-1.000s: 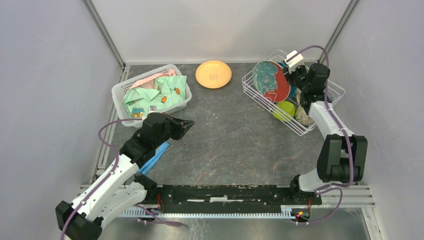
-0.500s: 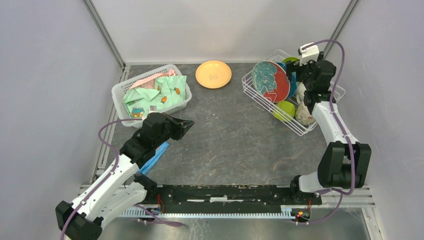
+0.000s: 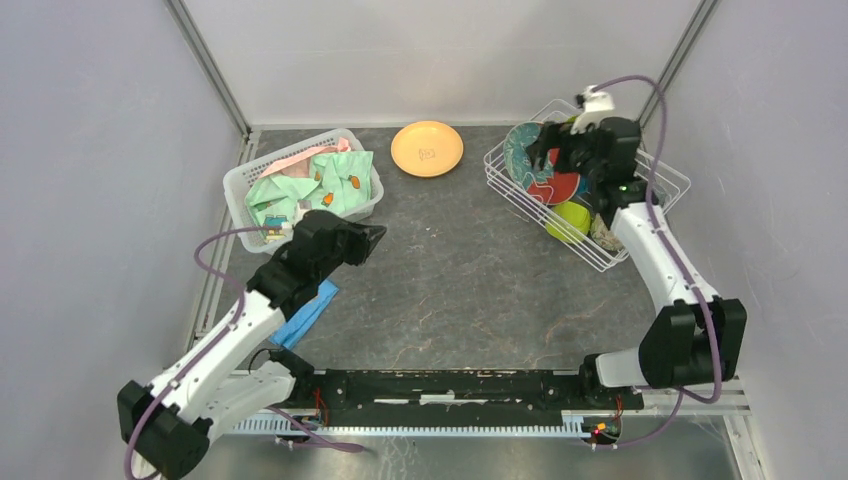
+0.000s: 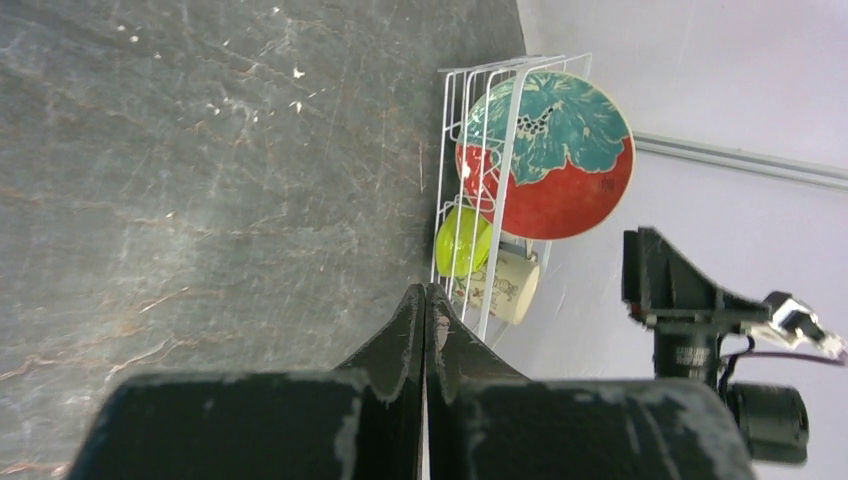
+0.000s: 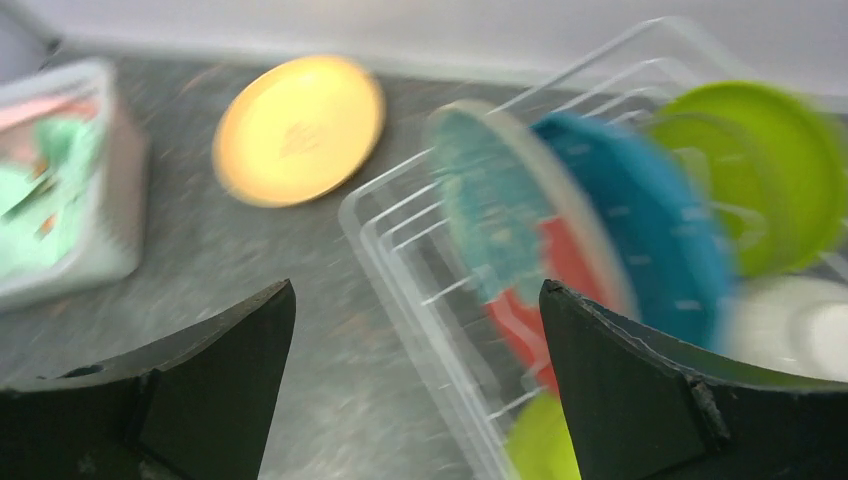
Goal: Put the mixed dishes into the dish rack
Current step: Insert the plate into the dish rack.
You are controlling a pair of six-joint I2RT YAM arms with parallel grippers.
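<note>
The dish rack [image 3: 530,212] stands at the back right. In it a red plate with a teal flower [image 3: 545,178] stands on edge, with a lime-green piece [image 3: 572,218] in front. My right gripper [image 3: 545,150] hovers open over the rack's left end, holding nothing. The blurred right wrist view shows the open gripper [image 5: 415,290] above the rack rim [image 5: 400,270], the red plate [image 5: 490,210], a blue plate [image 5: 640,220], a lime-green plate [image 5: 760,170] and a white bowl [image 5: 790,330]. An orange plate [image 3: 427,148] lies flat on the table. My left gripper [image 3: 375,237] is shut and empty at mid-left.
A white basket [image 3: 235,185] of clothes sits at the back left. A folded blue cloth [image 3: 310,310] lies under the left arm. In the left wrist view, a beige mug [image 4: 505,287] lies beside a lime-green cup [image 4: 462,240] in the rack [image 4: 450,75]. Walls close in on three sides.
My right gripper opened wide, rose out of the rack and swung left over the red plate. The left arm shifted slightly toward the basket, still shut.
</note>
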